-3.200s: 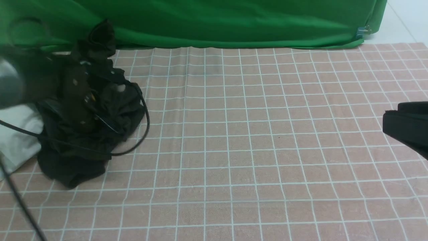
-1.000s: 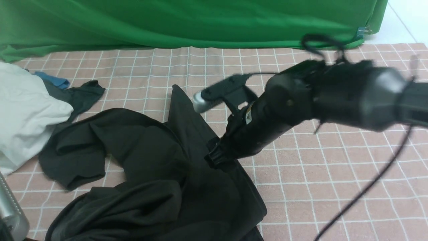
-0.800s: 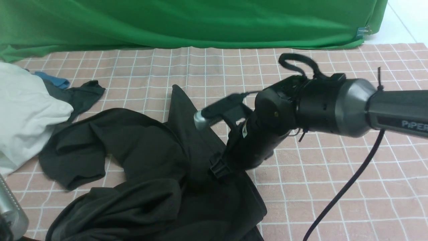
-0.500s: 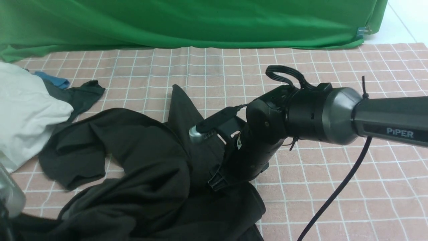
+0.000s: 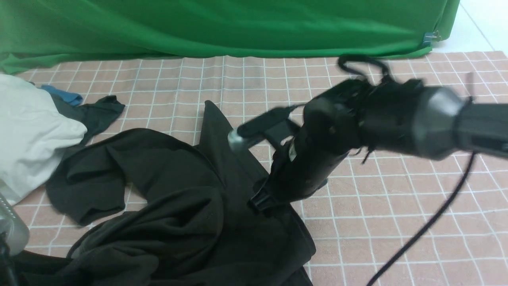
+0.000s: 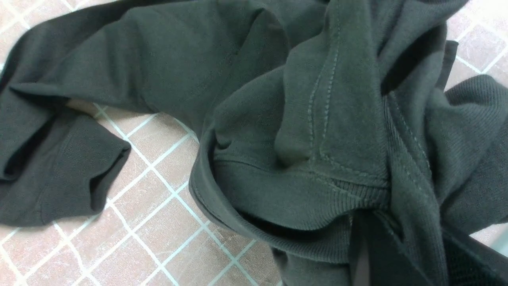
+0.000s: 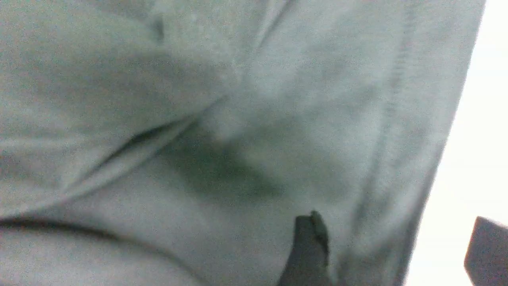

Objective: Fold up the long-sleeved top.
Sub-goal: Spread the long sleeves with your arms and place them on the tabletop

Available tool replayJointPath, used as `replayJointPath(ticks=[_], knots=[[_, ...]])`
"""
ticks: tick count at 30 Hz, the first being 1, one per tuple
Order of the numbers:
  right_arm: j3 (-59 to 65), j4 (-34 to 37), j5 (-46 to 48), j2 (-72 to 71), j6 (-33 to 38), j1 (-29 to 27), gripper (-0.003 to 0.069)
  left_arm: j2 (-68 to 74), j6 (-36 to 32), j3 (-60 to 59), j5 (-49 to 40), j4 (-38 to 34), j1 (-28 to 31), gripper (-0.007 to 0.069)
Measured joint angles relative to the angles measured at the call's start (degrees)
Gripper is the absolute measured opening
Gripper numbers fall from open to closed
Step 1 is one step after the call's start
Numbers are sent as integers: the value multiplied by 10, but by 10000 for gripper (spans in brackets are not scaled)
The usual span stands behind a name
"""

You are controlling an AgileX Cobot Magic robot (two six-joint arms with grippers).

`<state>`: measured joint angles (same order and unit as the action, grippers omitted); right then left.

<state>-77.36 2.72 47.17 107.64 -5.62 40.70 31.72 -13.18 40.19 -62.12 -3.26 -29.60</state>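
The long-sleeved top (image 5: pixel 178 190) lies crumpled on the checked cloth, left of centre, with one sleeve cuff (image 5: pixel 85 202) pointing toward me. In the left wrist view its stitched neckline (image 6: pixel 329 174) bunches up into my left gripper (image 6: pixel 401 254), which is shut on it. In the front view that gripper is partly in view at the bottom left corner. My right gripper (image 5: pixel 262 202) reaches down onto the top's right side. Its fingers (image 7: pixel 307 246) stand wide apart, and the top's edge (image 7: pixel 420 190) runs between them.
A white cloth bundle (image 5: pixel 31 131) lies at the far left. Beside it is a small dark scrap (image 5: pixel 95 113) with a blue piece (image 5: pixel 63 95). A green backdrop (image 5: pixel 238 28) hangs along the back. The right arm's cable (image 5: pixel 428 226) crosses the pink checked cloth (image 5: pixel 397 246).
The top has come from a heap at the far left to the middle. In the last second its near-left part was drawn toward the bottom left corner, and the right arm dipped, then rose slightly.
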Motion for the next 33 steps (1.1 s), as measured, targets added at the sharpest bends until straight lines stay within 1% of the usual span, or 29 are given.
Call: replayJointPath(ticks=[1,4,10,14,16,19,20,21,22,24,25,26,28,31,33], knots=[[0,-15,26,-8,-25,0,554,0,0,0,0,0,0,69],[15,-21,50,-13,-54,0,580,0,0,0,0,-3,0,69],[68,-11,14,9,-83,6,583,0,0,0,0,-7,0,69],[76,-9,-8,30,-84,7,582,0,0,0,0,-8,0,69],[75,-4,-10,31,-80,9,568,0,0,0,0,-8,0,69],[75,11,-22,31,-68,18,488,0,0,0,0,-9,0,69],[75,15,-28,31,-64,23,443,0,0,0,0,-9,0,69],[75,21,-36,32,-57,30,379,0,0,0,0,-9,0,69],[75,25,-42,32,-50,35,332,0,0,0,0,-9,0,69],[75,33,-53,35,-28,44,199,0,0,0,0,-9,0,69],[73,34,-53,35,-18,45,144,0,0,0,1,-9,0,69],[73,35,-52,36,-11,45,104,0,0,0,3,-9,0,69],[65,33,-43,36,-4,45,69,0,0,0,10,-9,0,69],[46,15,-20,36,1,44,67,0,0,0,25,-9,0,69],[1,-17,24,24,4,31,68,1,4,0,59,-5,0,69]])
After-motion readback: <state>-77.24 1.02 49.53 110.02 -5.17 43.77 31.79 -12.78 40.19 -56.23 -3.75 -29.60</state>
